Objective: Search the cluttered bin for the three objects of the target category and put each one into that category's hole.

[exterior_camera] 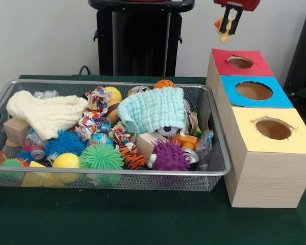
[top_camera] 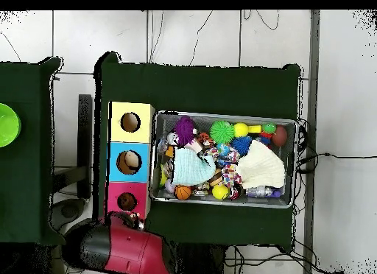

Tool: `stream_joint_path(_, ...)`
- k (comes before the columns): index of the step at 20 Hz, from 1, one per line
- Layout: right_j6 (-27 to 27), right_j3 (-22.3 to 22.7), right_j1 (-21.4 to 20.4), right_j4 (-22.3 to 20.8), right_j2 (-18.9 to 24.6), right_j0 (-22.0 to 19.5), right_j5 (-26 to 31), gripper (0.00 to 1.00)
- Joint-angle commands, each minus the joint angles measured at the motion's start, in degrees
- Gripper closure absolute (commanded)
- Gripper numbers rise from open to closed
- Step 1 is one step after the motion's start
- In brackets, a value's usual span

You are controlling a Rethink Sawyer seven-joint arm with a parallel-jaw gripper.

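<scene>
My gripper (exterior_camera: pixel 230 23) hangs at the top right, shut on a small yellow-orange plush animal (exterior_camera: pixel 223 26). It holds the plush in the air near the back edge of the red top of the wooden box. An orange tiger plush with black stripes (exterior_camera: pixel 130 156) lies near the front rim of the wire mesh bin (exterior_camera: pixel 143 172), between a green spiky ball and a purple one. In the overhead view the red arm (top_camera: pixel 125 249) reaches toward the red-topped hole (top_camera: pixel 127 201), next to the bin (top_camera: pixel 224 115). The held plush is hidden there.
The box also has a blue-topped hole (exterior_camera: pixel 253 90) and a yellow-topped hole (exterior_camera: pixel 273 128). The bin holds a cream knitted cloth (exterior_camera: pixel 46 113), a mint cloth (exterior_camera: pixel 152 108), spiky balls (exterior_camera: pixel 101 156), a small basketball (exterior_camera: pixel 164 83), wooden blocks and crumpled cans. A green bowl (top_camera: pixel 6 125) sits on the side table.
</scene>
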Motion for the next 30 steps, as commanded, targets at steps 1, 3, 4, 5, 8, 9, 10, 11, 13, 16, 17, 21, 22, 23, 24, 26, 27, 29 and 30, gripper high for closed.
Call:
stream_joint_path(1,16.6,-3.3,2.1,2.3,1.8,0.6,-5.3,1.0)
stream_joint_path(3,16.9,-3.6,2.9,2.6,1.9,0.8,-6.2,1.0)
stream_joint_path(4,17.1,-3.7,3.4,2.9,2.2,0.7,-6.9,1.0)
stream_joint_path(5,17.4,-3.5,4.0,3.3,2.5,0.9,-7.9,1.0)
stream_joint_path(8,18.3,-4.2,6.0,4.3,2.8,1.5,-10.0,1.0)
stream_joint_path(9,18.4,-4.4,6.5,4.7,2.9,1.6,-10.5,1.0)
stream_joint_path(10,18.7,-4.5,7.1,5.2,3.1,1.7,-11.1,1.0)
stream_joint_path(11,18.8,-4.5,7.7,5.7,3.5,1.6,-11.9,1.0)
stream_joint_path(13,19.2,-4.2,8.6,6.3,4.0,1.8,-13.5,1.0)
stream_joint_path(16,19.3,-2.5,9.3,7.3,5.8,1.1,-16.6,1.0)
stream_joint_path(17,19.4,-2.2,9.5,7.6,6.1,1.0,-17.2,1.0)
stream_joint_path(21,20.0,-2.0,10.2,8.1,6.1,2.0,-18.5,1.0)
stream_joint_path(22,20.2,-2.3,10.4,8.3,6.0,2.3,-18.4,1.0)
stream_joint_path(23,20.3,-2.7,10.9,8.5,6.0,2.5,-18.3,1.0)
stream_joint_path(24,20.5,-3.0,11.2,8.8,5.9,2.9,-18.4,1.0)
stream_joint_path(26,20.7,-3.6,11.9,9.3,5.9,3.3,-18.4,1.0)
stream_joint_path(27,20.7,-4.0,12.1,9.6,5.6,3.6,-18.0,1.0)
stream_joint_path(29,21.0,-5.3,12.6,10.1,4.7,4.4,-16.3,1.0)
stream_joint_path(30,21.2,-6.0,12.9,10.3,4.2,5.0,-15.6,1.0)
